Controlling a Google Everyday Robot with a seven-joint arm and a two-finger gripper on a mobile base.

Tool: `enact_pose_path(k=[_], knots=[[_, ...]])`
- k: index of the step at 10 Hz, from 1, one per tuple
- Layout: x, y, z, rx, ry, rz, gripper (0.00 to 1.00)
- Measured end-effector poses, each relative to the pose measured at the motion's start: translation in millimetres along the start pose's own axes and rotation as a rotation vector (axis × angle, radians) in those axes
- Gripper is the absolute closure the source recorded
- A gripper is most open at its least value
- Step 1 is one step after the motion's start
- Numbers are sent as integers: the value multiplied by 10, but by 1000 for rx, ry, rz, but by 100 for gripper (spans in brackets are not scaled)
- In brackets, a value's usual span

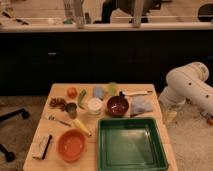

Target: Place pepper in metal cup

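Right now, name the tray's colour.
The tray is green, camera view; the gripper hangs beside the table.

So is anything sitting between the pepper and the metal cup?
Nothing visible. The pepper lies just behind the metal cup, with no object between; the white container stands to the cup's right. The gripper hangs off the table's right edge, with the maroon bowl between it and the pepper.

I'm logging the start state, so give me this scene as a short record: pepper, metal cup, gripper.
pepper: slim dark-green pepper, lying on the wooden table beside the round orange-red fruit
cup: small grey metal cup, near the pepper's front end
gripper: beyond the table's right edge, fingers open, empty
status: pepper not yet in cup
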State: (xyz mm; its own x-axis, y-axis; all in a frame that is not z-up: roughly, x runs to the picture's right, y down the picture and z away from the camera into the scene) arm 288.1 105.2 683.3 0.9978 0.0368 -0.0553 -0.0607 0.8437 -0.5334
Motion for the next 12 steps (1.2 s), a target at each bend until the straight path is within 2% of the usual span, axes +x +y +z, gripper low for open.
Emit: enact_pose_path(k=[11,12], knots=[[2,-1,-2,2,-1,-1,20],[-23,1,-27,14,-19,-25,20]])
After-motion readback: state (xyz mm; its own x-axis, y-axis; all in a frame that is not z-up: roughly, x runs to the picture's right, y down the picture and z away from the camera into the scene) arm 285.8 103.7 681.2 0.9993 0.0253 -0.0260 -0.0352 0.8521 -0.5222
